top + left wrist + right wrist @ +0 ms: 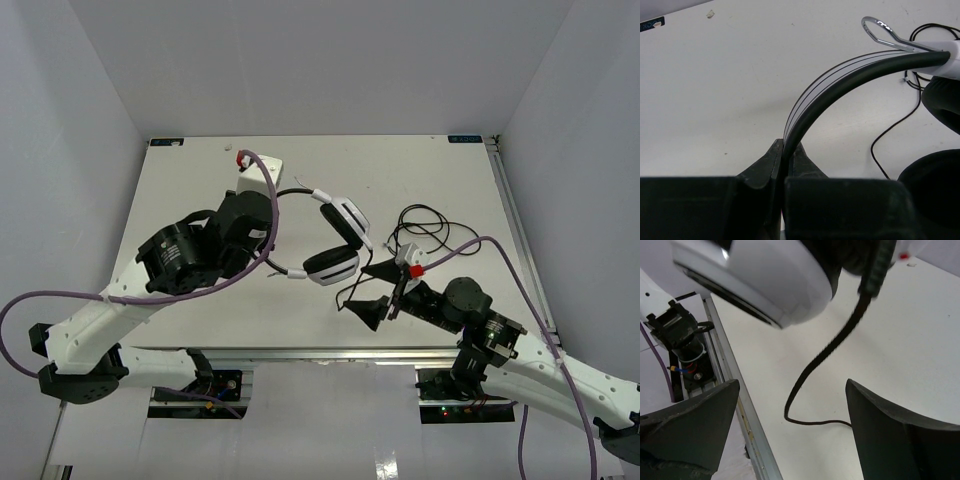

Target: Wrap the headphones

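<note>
Left gripper (786,150) clamped on headphones (330,265) headband (840,82), right gripper (791,385) wide open beside ear cup (765,275)

Bright, even overhead light – soft shadows; right wrist view blurred up close, others sharp.

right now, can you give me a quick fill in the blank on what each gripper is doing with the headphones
1. The left gripper is shut on the thin black ____ of the headphones.
2. The right gripper has its jaws ____.
3. In the right wrist view a white ear cup hangs above the fingers, and a dark ____ trails down onto the table.
Missing words: headband; open; cord.
</note>
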Robot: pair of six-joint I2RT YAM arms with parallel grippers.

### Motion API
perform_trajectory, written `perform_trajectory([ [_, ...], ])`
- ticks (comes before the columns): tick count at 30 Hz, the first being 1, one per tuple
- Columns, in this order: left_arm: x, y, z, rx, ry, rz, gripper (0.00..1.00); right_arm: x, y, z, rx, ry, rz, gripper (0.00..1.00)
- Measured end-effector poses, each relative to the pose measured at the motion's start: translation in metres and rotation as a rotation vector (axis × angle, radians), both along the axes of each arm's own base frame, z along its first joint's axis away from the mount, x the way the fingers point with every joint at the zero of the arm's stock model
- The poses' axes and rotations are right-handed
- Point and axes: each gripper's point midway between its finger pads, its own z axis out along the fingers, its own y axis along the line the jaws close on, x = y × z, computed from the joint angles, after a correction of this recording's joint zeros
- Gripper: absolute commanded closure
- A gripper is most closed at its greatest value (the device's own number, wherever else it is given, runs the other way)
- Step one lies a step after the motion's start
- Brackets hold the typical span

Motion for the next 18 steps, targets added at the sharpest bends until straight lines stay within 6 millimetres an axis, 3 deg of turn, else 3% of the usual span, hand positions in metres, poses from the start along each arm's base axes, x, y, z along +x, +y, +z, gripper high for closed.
perform_trajectory([
  [9, -0.012, 0.005, 0.018, -0.118, -0.019, -0.029, 1.00, -0.010, 0.019, -0.011, 0.072, -0.054, 0.107, 0.12],
  [18, -0.027, -0.008, 0.036, -0.265, -0.008, -0.136, 1.00, -0.025, 0.033, -0.020, 0.136, -0.131, 0.226, 0.29],
])
